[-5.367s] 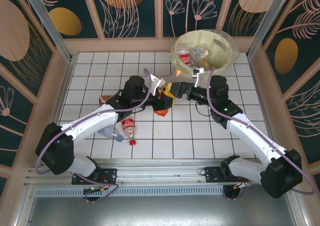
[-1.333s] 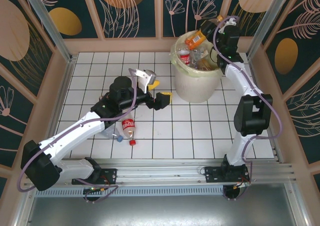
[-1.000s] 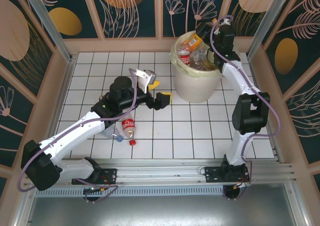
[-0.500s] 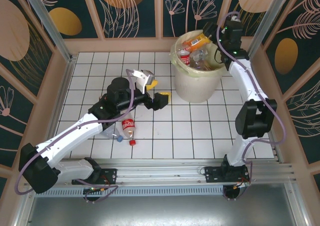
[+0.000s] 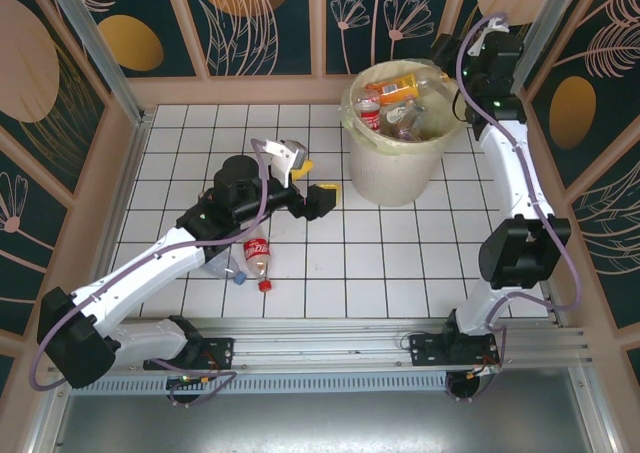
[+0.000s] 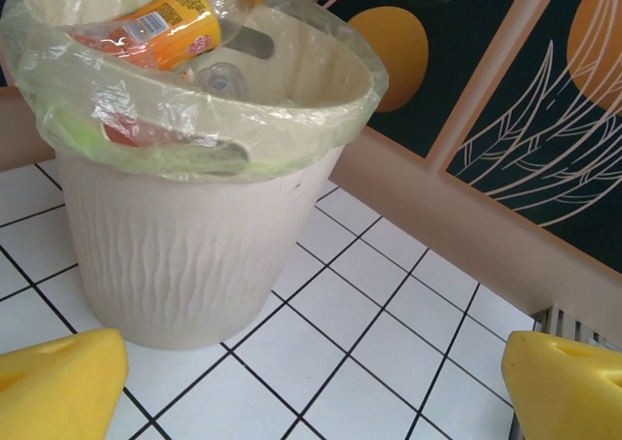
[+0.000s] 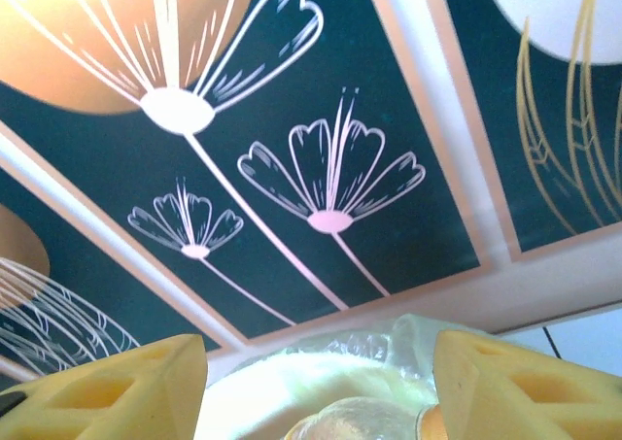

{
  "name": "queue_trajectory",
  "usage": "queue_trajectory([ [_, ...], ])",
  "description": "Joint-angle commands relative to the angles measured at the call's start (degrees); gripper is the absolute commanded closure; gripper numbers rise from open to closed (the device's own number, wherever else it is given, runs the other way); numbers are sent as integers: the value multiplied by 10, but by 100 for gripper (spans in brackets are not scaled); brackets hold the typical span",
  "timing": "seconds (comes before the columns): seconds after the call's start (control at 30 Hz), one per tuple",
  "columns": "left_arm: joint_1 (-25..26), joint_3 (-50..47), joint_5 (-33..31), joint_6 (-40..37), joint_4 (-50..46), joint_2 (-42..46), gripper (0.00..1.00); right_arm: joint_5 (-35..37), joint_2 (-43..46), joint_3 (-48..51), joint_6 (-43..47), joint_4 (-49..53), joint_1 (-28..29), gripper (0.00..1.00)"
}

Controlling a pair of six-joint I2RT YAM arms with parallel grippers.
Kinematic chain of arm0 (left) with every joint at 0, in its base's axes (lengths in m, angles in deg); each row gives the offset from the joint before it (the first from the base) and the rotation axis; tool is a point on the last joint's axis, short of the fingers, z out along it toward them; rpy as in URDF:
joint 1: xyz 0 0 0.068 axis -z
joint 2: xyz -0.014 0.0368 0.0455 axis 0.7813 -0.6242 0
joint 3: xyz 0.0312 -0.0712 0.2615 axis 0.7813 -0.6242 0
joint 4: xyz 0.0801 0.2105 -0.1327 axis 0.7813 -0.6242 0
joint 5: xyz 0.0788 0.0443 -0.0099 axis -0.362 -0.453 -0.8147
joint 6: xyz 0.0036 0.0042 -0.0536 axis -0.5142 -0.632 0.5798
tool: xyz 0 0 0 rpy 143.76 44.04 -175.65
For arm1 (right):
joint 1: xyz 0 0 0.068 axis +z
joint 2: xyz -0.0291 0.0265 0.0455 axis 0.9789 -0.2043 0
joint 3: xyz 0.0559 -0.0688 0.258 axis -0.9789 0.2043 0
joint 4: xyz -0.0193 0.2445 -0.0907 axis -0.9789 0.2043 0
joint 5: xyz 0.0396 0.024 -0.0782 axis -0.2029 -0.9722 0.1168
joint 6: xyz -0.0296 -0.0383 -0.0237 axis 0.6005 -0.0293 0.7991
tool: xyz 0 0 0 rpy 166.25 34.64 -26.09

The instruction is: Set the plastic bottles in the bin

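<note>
Down at seven o'clock on the tiles, a Coca-Cola bottle (image 5: 257, 255) lies beside a clear bottle (image 5: 218, 265). Left gripper (image 5: 317, 176) hovers mid-table, jaws wide, empty, facing the bin (image 5: 395, 178) at one o'clock. Bottles heaped inside, orange-labelled bottle (image 5: 400, 85) on top. Right gripper (image 7: 316, 391) above the far rim, spread apart, empty.

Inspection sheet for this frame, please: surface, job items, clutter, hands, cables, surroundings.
Surface: white tiled table, dark grid lines.
Job's things: bin upright, several bottles inside, orange-labelled bottle on top; Coca-Cola bottle and clear bottle lying on the tiles.
Clutter: nothing seen.
Hands: left hand open, empty, facing the bin; right hand open, empty, by the bin's rim.
Cables: purple cables looped clear of the bottles.
Surroundings: floral wall panels, wooden frame.
</note>
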Motion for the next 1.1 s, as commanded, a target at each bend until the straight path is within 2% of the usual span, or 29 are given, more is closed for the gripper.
queue_trajectory([
  [0.0,4,-4,-27,-1,-14,17,1,-35,-19,-3,5,10,6,37],
  [0.47,4,-9,-39,1,-24,20,1,-84,-37,12,20,63,13,35],
  [0.67,4,-4,-102,6,-58,28,1,-28,-17,24,31,54,14,34],
  [0.83,4,-7,-145,4,-89,42,1,34,14,18,60,55,13,30],
  [0.97,4,-4,-175,9,-110,48,1,32,49,35,82,50,12,29],
  [1.07,2,4,-201,11,-132,43,1,1,88,77,93,34,13,29],
])
